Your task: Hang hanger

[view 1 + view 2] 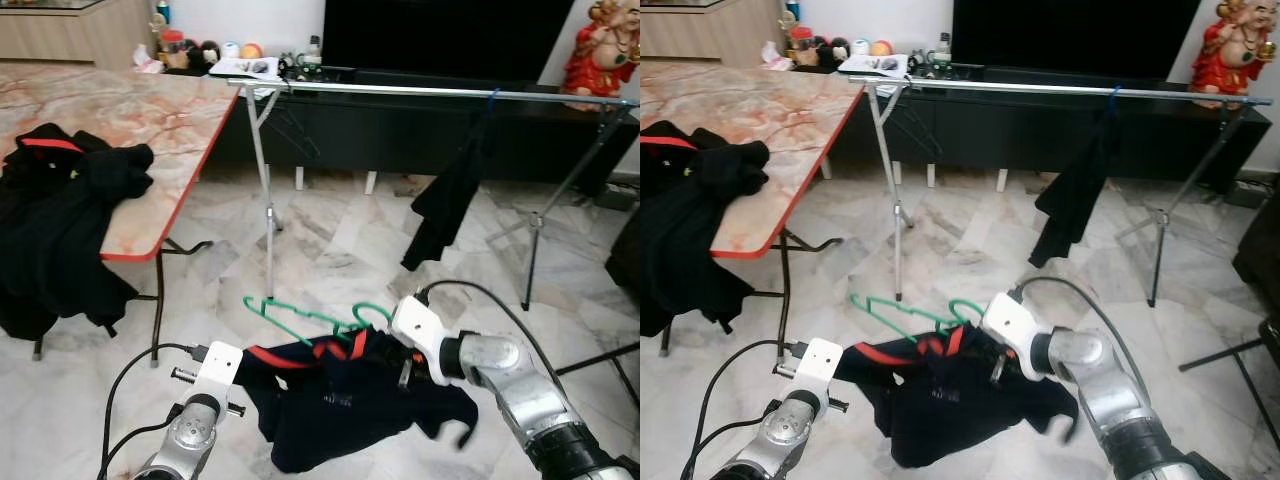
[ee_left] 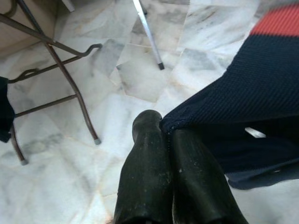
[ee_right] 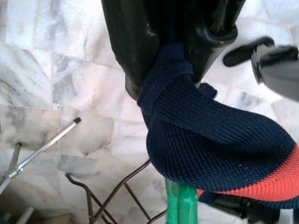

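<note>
My left gripper (image 2: 166, 140) fingers pinched tight on navy sweater (image 1: 345, 395) edge, lower centre of frame. Right gripper (image 3: 173, 70) fingers clamped on collar – holding garment spread so green hanger (image 1: 300, 318) stays threaded. Rail (image 1: 430, 92) across top, well apart – lift needed.

the sweater (image 1: 340, 395) is navy knit with an orange-red band at the collar. the hanger (image 1: 300, 318) is bright green. the gripper fingers (image 2: 154, 186) are black, the arms silver and white. the tabletop (image 1: 130, 115) is pinkish marble-patterned with a red edge; at its left edge lies black clothing (image 1: 60, 220) with a red stripe. the floor (image 1: 330, 250) is grey-white marble. a black garment (image 1: 445, 205) hangs from the silver rail (image 1: 420, 92).
</note>
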Tool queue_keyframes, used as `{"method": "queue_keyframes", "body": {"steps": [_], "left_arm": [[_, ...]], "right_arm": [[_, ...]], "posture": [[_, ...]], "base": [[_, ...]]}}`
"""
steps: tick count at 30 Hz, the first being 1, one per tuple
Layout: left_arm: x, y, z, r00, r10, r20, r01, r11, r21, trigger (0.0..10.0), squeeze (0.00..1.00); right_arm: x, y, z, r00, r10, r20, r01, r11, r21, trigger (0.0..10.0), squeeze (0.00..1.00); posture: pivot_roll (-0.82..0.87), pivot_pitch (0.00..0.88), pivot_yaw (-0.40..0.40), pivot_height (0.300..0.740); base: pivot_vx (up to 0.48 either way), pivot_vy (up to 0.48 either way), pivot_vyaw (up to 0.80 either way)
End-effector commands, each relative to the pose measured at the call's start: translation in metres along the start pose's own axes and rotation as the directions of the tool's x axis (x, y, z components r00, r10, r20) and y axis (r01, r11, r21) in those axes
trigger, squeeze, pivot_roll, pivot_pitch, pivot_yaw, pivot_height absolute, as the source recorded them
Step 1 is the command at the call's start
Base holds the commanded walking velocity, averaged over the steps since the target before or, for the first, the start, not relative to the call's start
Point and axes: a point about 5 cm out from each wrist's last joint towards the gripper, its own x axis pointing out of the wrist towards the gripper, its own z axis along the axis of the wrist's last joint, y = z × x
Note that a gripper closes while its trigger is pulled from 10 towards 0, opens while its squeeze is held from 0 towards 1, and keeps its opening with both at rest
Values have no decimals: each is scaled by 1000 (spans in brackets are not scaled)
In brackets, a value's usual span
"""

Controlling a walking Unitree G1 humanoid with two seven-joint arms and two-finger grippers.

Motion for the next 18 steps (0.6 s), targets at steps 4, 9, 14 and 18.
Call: {"method": "queue_keyframes", "body": {"steps": [4,9,14,18], "left_arm": [[-5,13,-15,998,15,-61,-18,999,-50,0,0],[-5,11,-16,998,-20,-64,18,999,-45,0,0],[-5,11,-15,997,-30,-64,27,999,-45,0,0],[-6,11,-16,997,-39,-69,36,998,-43,0,0]], "right_arm": [[-33,-7,-33,999,4,-34,-3,999,37,0,0],[-36,-7,-37,995,-19,100,5,991,130,0,0],[-39,15,-54,984,179,18,-180,980,88,0,0],[-44,22,-74,960,242,-140,-237,970,53,0,0]], "posture": [[90,47,-36,740],[92,48,-31,740],[95,56,-30,740],[94,57,-29,740]], "base": [[0,0,0],[0,0,0],[0,0,0],[0,0,0]]}}
